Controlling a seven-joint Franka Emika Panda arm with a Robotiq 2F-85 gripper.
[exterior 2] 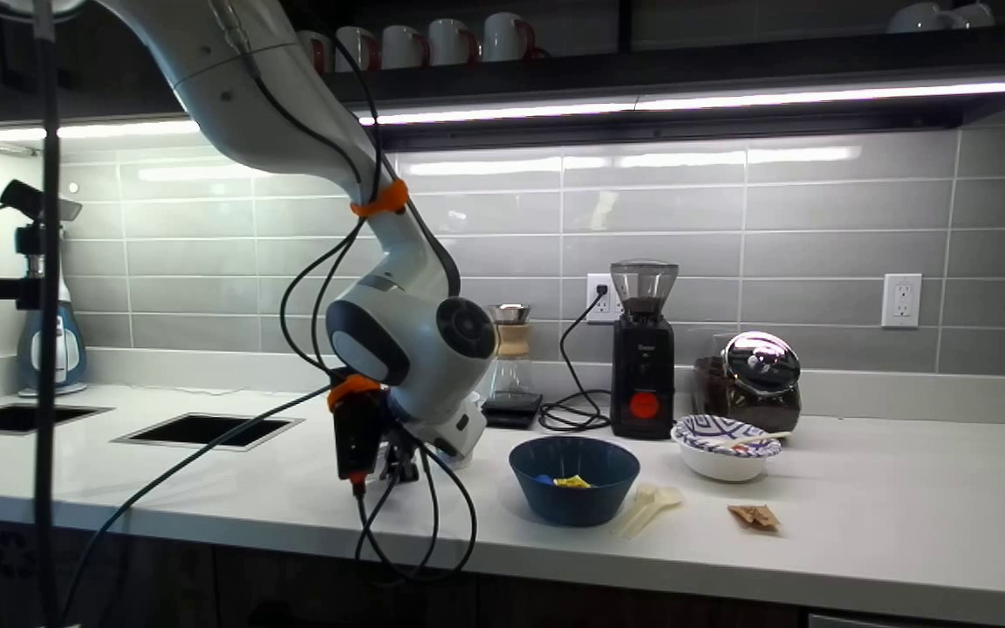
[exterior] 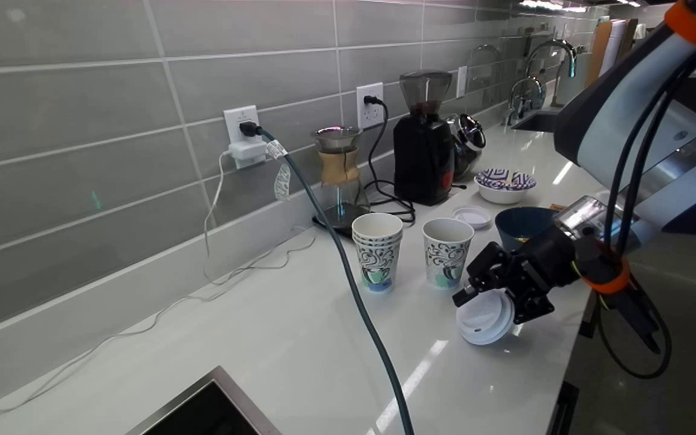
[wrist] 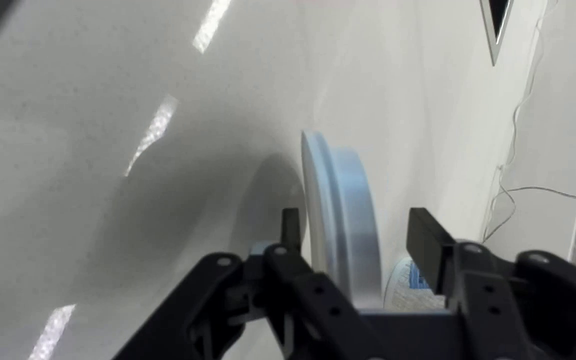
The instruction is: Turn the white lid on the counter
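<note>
The white lid is tilted up on its edge, with its top face toward the camera in an exterior view. In the wrist view the lid shows edge-on between the fingers. My gripper is open around it. One finger is close beside the lid's left side; a clear gap separates the lid from the right finger. I cannot tell whether the left finger touches it. The gripper also shows low over the counter in an exterior view. In an exterior view the gripper is partly covered by the arm and cables, and the lid is hidden.
Stacked paper cups and a single cup stand close behind the gripper. Another white lid lies flat behind them. A blue bowl, plastic cutlery, a patterned bowl and a coffee grinder stand farther along. A cable hangs across.
</note>
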